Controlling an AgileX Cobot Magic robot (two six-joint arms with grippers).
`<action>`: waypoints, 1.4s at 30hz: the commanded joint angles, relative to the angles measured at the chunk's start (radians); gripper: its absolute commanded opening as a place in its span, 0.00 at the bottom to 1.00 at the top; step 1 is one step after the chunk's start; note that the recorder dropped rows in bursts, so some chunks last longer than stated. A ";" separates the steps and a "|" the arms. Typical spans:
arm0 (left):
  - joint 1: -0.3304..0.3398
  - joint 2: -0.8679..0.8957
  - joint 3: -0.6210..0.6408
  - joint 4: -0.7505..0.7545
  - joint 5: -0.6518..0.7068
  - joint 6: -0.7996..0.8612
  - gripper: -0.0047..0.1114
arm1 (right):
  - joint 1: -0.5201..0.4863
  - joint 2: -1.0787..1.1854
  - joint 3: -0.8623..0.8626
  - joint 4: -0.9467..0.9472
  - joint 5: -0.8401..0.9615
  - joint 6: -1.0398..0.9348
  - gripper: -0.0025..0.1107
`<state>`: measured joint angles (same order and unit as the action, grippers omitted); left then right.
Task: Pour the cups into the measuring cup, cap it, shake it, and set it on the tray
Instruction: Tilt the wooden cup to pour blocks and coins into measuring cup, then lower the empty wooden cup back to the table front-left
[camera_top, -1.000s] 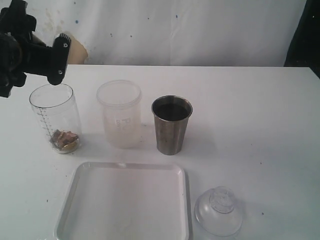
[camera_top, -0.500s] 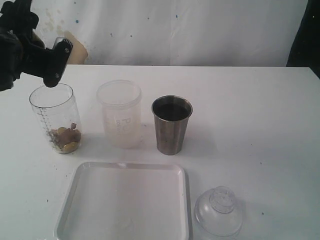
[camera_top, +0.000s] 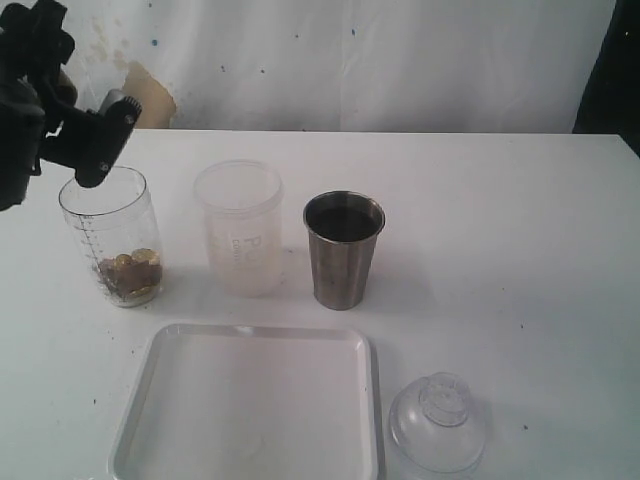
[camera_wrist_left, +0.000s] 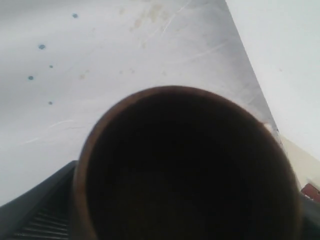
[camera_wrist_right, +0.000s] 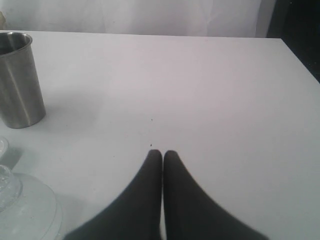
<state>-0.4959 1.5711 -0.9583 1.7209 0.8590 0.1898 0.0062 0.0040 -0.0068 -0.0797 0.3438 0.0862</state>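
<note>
Left claw (camera_top: 95, 150) is clamped on the brown-gold cup (camera_wrist_left: 185, 165), holding it just above the rim of the measuring cup (camera_top: 112, 240). From the wrist the cup's inside is only a dark hollow, so I cannot tell whether anything is left in it. A small heap of brown and gold pieces (camera_top: 130, 278) lies at the bottom of the measuring cup.

To finish this pour well, I'd keep the brown cup's lip over the middle of the measuring cup's mouth, tilt it fully, and lift away only once nothing more drops. The measuring cup looks tall and light, so a knock on its rim could topple it.

Right claw (camera_wrist_right: 162, 155) has its fingers pressed together on nothing, well to the right of the measuring cup, by the clear domed lid (camera_top: 437, 422). Just right of the measuring cup stands the frosted tumbler (camera_top: 240, 230), with the steel tumbler (camera_top: 343, 250) beyond it and the tray (camera_top: 250, 335) in front.

As for writing, a graduation scale runs up the measuring cup and faint print shows on the frosted tumbler. Neither is legible, and no brand shows.
</note>
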 joint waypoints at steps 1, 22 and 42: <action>-0.007 -0.008 0.033 0.024 0.026 -0.059 0.04 | -0.006 -0.004 0.007 -0.001 0.000 -0.003 0.02; 0.523 -0.199 0.071 -0.633 -0.945 -1.262 0.04 | -0.006 -0.004 0.007 -0.001 0.000 -0.003 0.02; 0.761 -0.084 0.786 -0.924 -1.775 -0.734 0.04 | -0.006 -0.004 0.007 -0.001 0.000 -0.003 0.02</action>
<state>0.2688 1.4525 -0.1780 0.7921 -0.8695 -0.5476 0.0062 0.0040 -0.0068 -0.0797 0.3438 0.0862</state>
